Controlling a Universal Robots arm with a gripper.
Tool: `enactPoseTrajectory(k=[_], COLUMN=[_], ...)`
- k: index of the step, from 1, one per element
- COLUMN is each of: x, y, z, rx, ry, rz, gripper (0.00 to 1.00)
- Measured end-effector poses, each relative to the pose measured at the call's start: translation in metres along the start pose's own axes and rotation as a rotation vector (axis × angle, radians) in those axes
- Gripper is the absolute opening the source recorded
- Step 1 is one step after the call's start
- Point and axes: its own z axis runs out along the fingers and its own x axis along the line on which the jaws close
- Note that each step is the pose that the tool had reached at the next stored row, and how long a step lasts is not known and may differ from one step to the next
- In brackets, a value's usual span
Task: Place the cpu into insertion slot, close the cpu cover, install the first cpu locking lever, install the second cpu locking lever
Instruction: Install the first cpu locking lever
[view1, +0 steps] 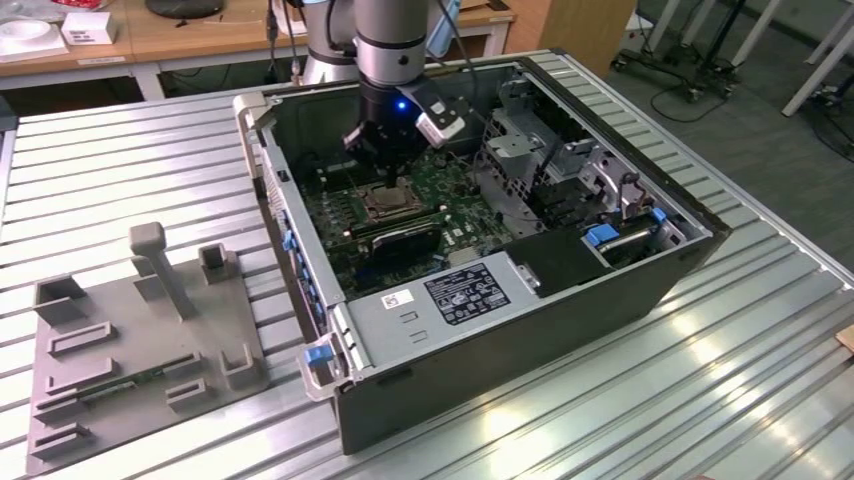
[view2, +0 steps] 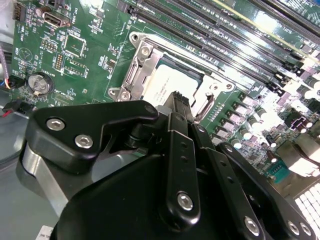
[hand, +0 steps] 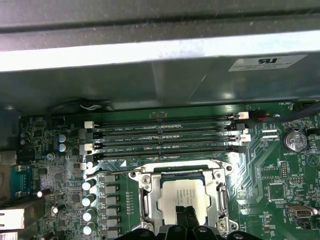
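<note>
From here I see the arm (view1: 387, 40) standing nearly vertical, reaching straight down into the open computer case (view1: 534, 330), with its gripper (view1: 384, 185) poised right above the insertion slot (view1: 391, 207). In the first wrist view the two black fingers (hand: 181, 216) are drawn together side by side with hardly a gap and hold nothing; their tips sit over the slot's centre, though I cannot tell whether they touch. The cpu (hand: 182, 192) lies flat inside the slot, its face pale, smooth and dully metallic. Around it the cpu cover (hand: 148, 200), a thin silvery stamped frame with a square cut-out, lies down flat on the slot. The glossy green circuit board (hand: 270, 170) rings the slot. Just beside the slot run long, ridged black memory slots (hand: 160, 135), and along another side of it stands a row of small silver-topped cylindrical capacitors (hand: 89, 200).
</note>
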Motion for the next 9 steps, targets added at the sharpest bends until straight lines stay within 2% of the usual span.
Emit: enactPoseTrajectory(k=[7,9], x=[-0.0009,-0.001], y=[0.0007,0.0007], z=[-0.0166,-0.0187], rx=[-0.0002,-0.0002], ry=[-0.0001,-0.0001], rz=[0.0,0.0], gripper=[0.1,0.1])
